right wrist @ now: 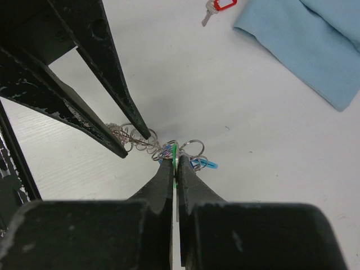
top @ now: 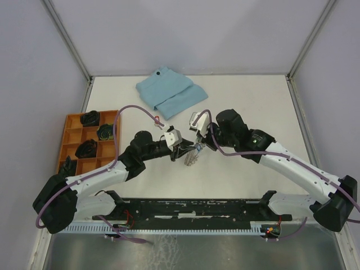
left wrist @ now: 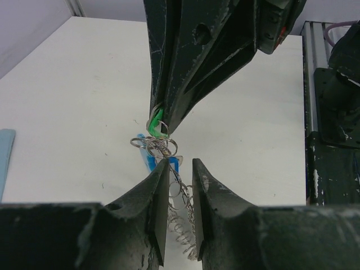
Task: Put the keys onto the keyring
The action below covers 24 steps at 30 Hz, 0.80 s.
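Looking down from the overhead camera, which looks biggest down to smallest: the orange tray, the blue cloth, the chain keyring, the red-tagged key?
1. Orange tray and blue cloth: too alike in that view to rank.
2. Chain keyring.
3. Red-tagged key, smallest.

The keyring [left wrist: 180,194] gleams, bright shiny metal wire, and the little green tag [left wrist: 156,120] looks like glossy plastic, same as the red tag [right wrist: 223,4] over there. Black fingers [left wrist: 219,50] show hard matt plastic, scuffed and flecked pale along the edges. The blue cloth [right wrist: 304,45] is soft, matt fabric, and the table [left wrist: 84,101] is a smooth, dull white.
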### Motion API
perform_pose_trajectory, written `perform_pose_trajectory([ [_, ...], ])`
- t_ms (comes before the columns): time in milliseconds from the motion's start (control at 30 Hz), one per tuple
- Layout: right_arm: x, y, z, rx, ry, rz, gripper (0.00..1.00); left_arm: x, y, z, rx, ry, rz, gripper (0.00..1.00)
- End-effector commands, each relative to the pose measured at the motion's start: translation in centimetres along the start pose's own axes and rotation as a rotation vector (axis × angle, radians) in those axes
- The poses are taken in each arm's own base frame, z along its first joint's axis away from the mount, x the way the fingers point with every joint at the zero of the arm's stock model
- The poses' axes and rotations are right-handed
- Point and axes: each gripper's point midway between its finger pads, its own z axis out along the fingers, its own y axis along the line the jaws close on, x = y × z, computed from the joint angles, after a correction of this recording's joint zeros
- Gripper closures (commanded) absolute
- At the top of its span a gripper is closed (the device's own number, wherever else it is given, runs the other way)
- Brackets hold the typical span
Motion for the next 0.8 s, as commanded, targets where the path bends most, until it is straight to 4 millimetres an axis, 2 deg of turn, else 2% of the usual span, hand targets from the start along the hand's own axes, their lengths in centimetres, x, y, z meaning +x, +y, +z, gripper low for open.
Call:
perform_pose_trajectory([
  [0,-3.1,-1.4,-0.9,0.071,-0.057,0.023,0.99,-2.5,0.6,-0.1,-0.053,-0.086,-0.057,0.71],
  [233,-3.2,-1.5,-0.6,0.090,-0.028,0.060,0.99,-2.9,0.7,0.5,-0.052,-0.103,-0.079,0.73],
  [467,-3.5,-1.4,-0.9,0.091,-0.029,0.062,0.99,-2.0,1.0,1.1,-0.046,-0.054,-0.080,0.73],
  [633,-3.4,-0.9,-1.3,0.066,-0.037,0.012,0.99,-1.7,1.6,0.3,-0.055,-0.034,-0.017,0.72],
  [767,-3.4,-0.3,-1.7,0.029,-0.051,-0.038,0.99,-2.1,1.2,0.0,0.024,-0.022,0.042,0.71],
])
